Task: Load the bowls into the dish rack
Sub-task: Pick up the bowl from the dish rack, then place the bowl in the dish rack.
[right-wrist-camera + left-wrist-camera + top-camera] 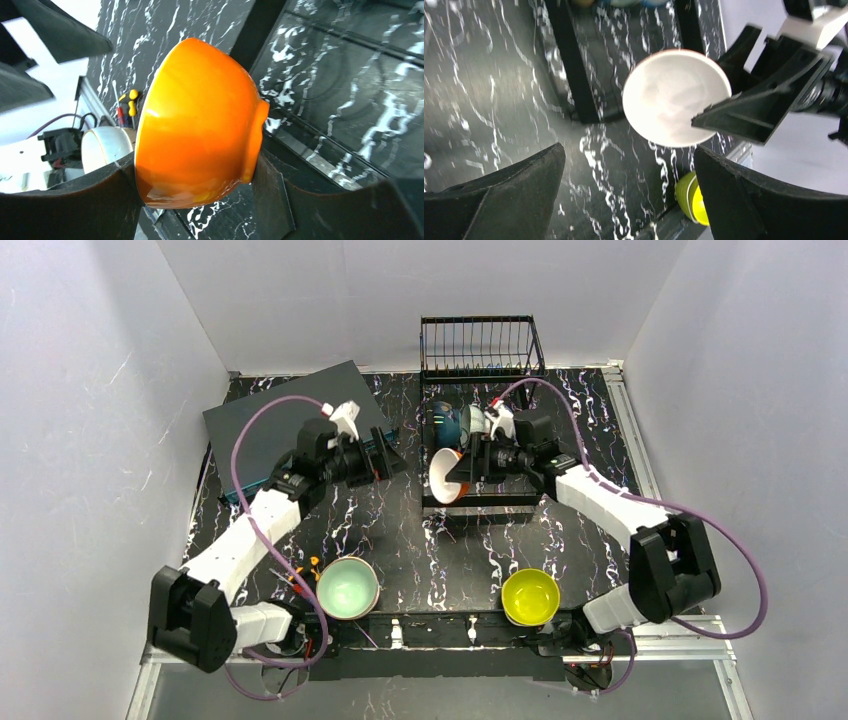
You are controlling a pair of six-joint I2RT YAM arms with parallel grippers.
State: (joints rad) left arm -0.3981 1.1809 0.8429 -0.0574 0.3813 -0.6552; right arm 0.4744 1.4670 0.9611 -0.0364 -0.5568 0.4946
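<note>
My right gripper (463, 471) is shut on an orange bowl (446, 476) with a white inside, held on its side over the near end of the dish rack's black frame (480, 501). In the right wrist view the orange bowl (200, 125) sits clamped between my right gripper (195, 175) fingers. My left gripper (386, 454) hangs open and empty just left of it. In the left wrist view the bowl's white inside (674, 97) faces my left gripper (629, 175). A mint-green bowl (347, 587) and a yellow bowl (530, 596) rest near the front edge. A dark blue bowl (442, 423) and a pale one (472, 419) stand in the rack.
The rack's wire basket (481, 346) stands at the back wall. A dark grey flat box (290, 425) lies at the back left. A small yellow and red tool (305, 571) lies beside the mint-green bowl. White walls enclose the table on three sides.
</note>
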